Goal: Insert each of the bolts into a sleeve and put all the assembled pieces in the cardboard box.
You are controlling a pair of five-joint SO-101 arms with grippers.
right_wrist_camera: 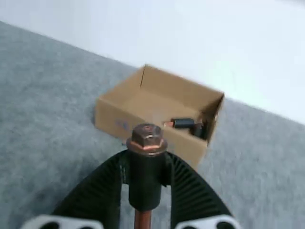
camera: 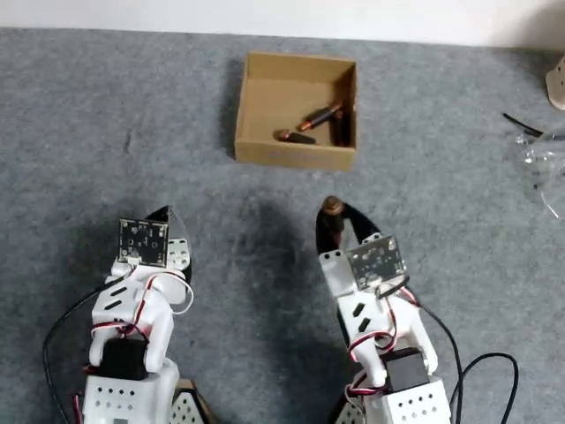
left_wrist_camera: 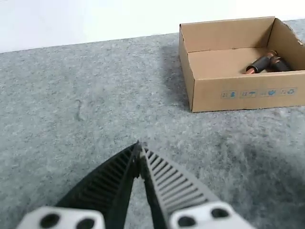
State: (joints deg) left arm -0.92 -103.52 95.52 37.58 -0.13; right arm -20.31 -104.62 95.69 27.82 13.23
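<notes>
The right gripper is clamped on the black sleeve of an assembled piece, its fingers pressing the sleeve from both sides. The copper bolt runs through the sleeve, and its hex head sticks out just past the fingertips, on the side facing the cardboard box. The held piece sits over the grey felt, near the box's front wall but outside it. More assembled pieces lie inside the box, toward its right wall. The left gripper hovers over the felt with its fingers together, holding nothing, well apart from the box.
</notes>
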